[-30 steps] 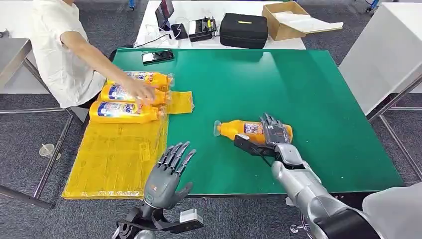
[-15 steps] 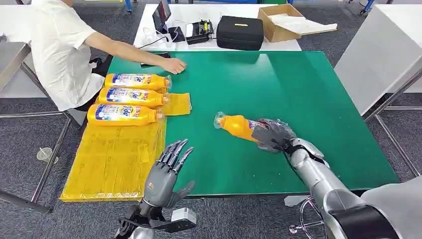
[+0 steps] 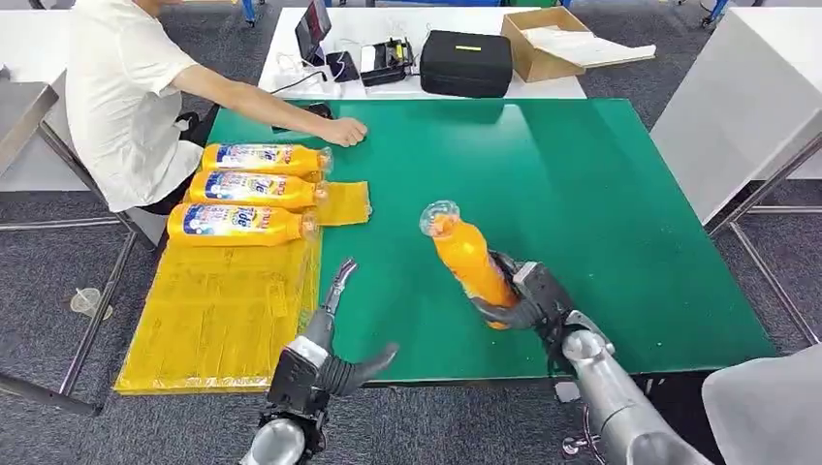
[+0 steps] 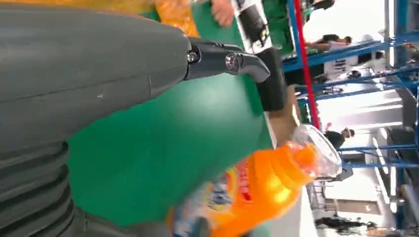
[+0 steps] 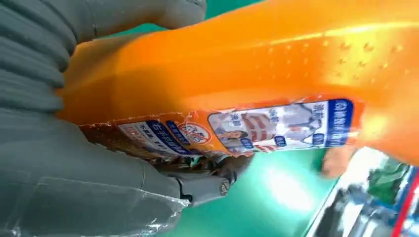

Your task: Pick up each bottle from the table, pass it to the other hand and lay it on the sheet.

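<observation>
Three orange plastic bottles with blue labels (image 3: 247, 189) lie side by side at the far end of the yellow plastic sheet (image 3: 218, 310), at the left edge of the green table mat (image 3: 601, 194); nearer, the left hand (image 3: 325, 354) waits empty, fingers spread; further right, the right hand (image 3: 523, 295) grips the base of a fourth orange bottle (image 3: 465, 257), raised and tilted, clear cap uppermost. For a clean pass (my judgement), present the bare upper body to the left palm; release only once that hand has wrapped it.
</observation>
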